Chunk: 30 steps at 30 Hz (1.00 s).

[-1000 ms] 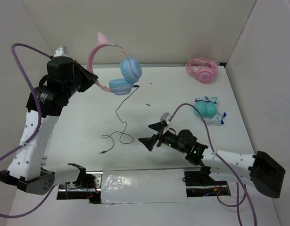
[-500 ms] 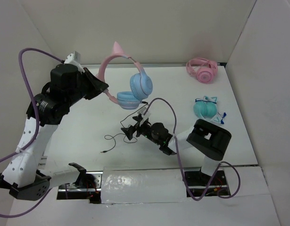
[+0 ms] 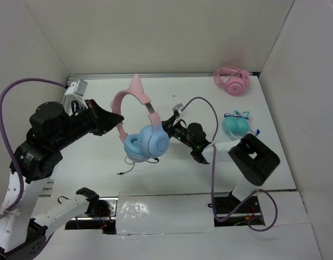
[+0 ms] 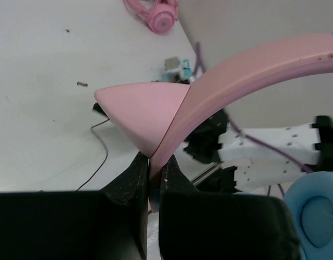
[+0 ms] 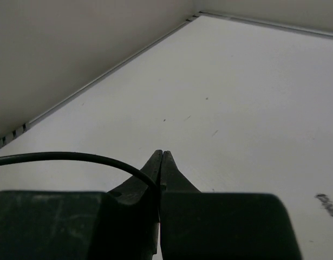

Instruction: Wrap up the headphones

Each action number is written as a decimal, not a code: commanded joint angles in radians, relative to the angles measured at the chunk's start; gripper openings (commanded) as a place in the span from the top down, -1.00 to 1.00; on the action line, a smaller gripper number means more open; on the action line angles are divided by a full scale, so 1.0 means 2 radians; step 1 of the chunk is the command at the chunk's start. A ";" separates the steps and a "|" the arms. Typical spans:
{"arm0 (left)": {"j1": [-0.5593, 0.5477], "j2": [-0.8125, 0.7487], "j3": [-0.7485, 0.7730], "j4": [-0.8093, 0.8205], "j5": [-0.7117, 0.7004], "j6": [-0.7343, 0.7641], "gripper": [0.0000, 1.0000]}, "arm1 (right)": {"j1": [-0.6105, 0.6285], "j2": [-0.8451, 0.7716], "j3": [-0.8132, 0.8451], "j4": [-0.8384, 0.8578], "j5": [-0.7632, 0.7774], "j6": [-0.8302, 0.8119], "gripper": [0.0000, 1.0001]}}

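The headphones (image 3: 147, 143) hang above the table, with a pink cat-ear headband (image 4: 247, 70) and light blue ear cups (image 4: 313, 212). My left gripper (image 3: 118, 117) is shut on the headband just below one cat ear (image 4: 142, 115), with the band pinched between its jaws (image 4: 154, 163). My right gripper (image 3: 166, 124) sits just right of the ear cups and is shut on the thin black cable (image 5: 74, 157), which runs in from the left and ends between its jaws (image 5: 162, 156). The rest of the cable (image 3: 126, 166) trails down to the table under the cups.
All-pink headphones (image 3: 232, 81) lie at the far right corner. Teal headphones (image 3: 236, 124) lie by the right wall. White walls enclose the table on three sides. The right arm's purple hose (image 3: 207, 116) loops over its wrist.
The left arm swung the headphones toward the near middle of the table. The right gripper, open before, moved up to the ear cups and shut on the cable.
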 commanded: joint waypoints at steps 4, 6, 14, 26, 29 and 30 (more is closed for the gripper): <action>-0.004 0.008 -0.101 0.076 0.061 0.070 1.00 | -0.070 -0.148 0.056 -0.246 -0.004 -0.054 1.00; -0.005 0.011 -0.131 0.088 0.061 0.088 1.00 | -0.085 -0.186 0.090 -0.336 0.026 -0.063 1.00; -0.019 0.057 -0.171 0.062 -0.043 0.078 1.00 | -0.106 -0.230 0.248 -0.643 0.161 -0.069 1.00; -0.035 0.166 -0.153 -0.003 -0.183 0.012 1.00 | -0.073 -0.272 0.264 -0.699 0.201 -0.049 1.00; -0.043 0.195 -0.140 -0.010 -0.202 0.008 1.00 | -0.064 -0.244 0.323 -0.757 0.201 -0.040 1.00; -0.048 0.205 -0.139 -0.007 -0.204 0.015 1.00 | -0.060 -0.227 0.337 -0.769 0.207 -0.049 1.00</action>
